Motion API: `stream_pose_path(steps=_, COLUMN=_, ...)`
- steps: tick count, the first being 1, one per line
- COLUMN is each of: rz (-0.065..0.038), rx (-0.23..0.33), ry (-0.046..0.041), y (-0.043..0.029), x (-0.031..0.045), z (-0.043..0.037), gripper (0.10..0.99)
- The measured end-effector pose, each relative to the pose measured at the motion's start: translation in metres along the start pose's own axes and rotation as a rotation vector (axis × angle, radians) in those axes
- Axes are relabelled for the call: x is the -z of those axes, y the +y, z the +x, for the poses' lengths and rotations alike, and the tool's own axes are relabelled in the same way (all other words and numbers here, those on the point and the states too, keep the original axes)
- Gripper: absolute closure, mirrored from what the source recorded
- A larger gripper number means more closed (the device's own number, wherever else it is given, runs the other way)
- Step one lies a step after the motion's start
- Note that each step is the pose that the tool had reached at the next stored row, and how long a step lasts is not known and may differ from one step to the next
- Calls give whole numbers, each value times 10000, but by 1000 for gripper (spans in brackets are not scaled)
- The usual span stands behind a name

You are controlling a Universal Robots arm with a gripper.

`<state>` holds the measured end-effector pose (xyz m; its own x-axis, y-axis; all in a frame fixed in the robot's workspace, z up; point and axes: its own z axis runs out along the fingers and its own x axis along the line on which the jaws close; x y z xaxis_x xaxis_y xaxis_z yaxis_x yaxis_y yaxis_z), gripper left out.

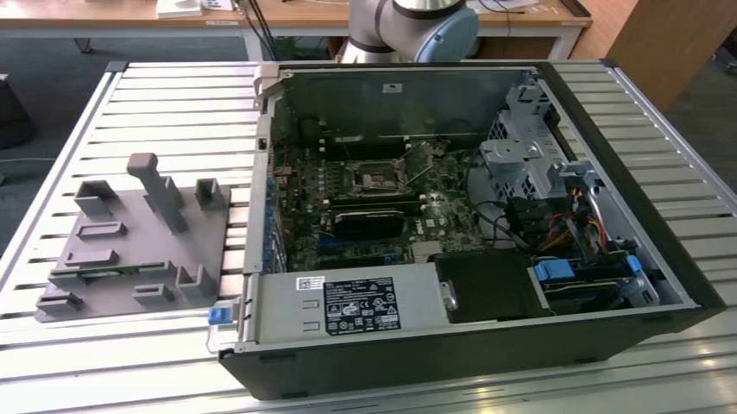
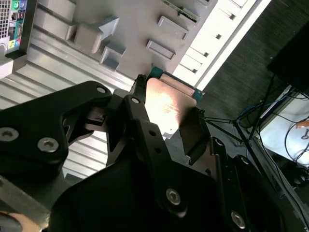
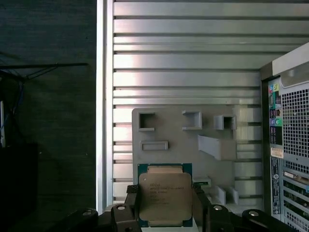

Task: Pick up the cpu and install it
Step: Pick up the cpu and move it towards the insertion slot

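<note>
Peering into the open black computer case (image 1: 461,373) at the exterior view's centre, we find a green motherboard (image 1: 309,183), while our black gripper (image 3: 165,209) pinches the square silver-topped, green-rimmed cpu (image 3: 164,191) before the grey moulded tray (image 3: 174,131).

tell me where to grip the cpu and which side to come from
By its two opposite thin edges. The cpu is a flat square, so the fingers close in from either side and leave the metal top bare. In the first wrist view the gripper holds it that way.
</note>
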<state>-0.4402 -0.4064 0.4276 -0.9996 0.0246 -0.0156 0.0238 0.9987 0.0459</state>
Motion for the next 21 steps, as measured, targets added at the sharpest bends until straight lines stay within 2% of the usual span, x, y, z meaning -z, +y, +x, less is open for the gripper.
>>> stream_pose_path(steps=7, rz=-1, rx=1, ry=0, y=7, x=-10, z=-303, gripper=561)
stream_pose_path(steps=16, rz=-6, rx=1, ry=-1, y=14, x=-15, z=-596, gripper=561)
stream_pose_path(steps=21, rz=-8, rx=1, ry=0, y=17, x=-17, z=-734, gripper=561)
